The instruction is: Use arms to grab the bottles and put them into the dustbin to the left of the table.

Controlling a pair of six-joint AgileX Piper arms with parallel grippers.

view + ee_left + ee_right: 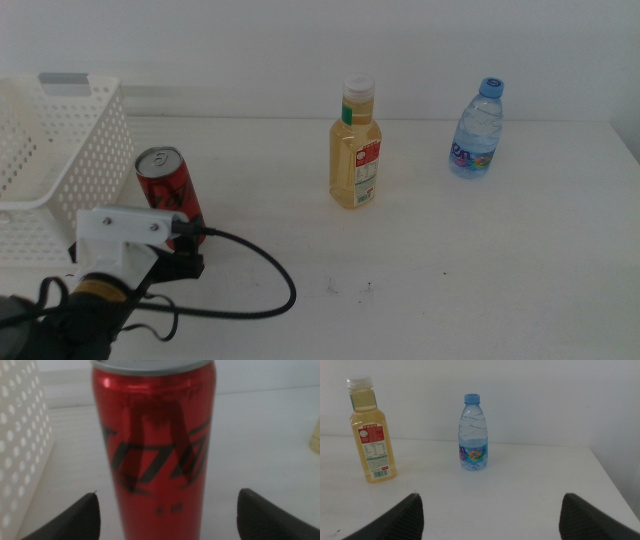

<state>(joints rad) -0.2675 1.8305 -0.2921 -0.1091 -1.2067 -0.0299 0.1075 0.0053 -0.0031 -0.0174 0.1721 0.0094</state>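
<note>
A red soda can (168,190) stands upright on the table (470,270), right beside the white dustbin (70,140). My left gripper (186,240) comes in from the bottom left and is open. In the left wrist view the can (155,445) fills the gap between the jaws of the left gripper (167,495), with space on both sides. The yellow-liquid bottle (356,150) stands mid-table and the blue-capped water bottle (476,130) at the back right. My right gripper (491,496) is open, well short of the water bottle (473,435) and the yellow bottle (371,435), and is out of the middle view.
The dustbin's perforated wall (17,440) stands close beside the can. A black cable (270,290) loops from the left arm across the table's front. A few dark specks (345,290) mark the tabletop.
</note>
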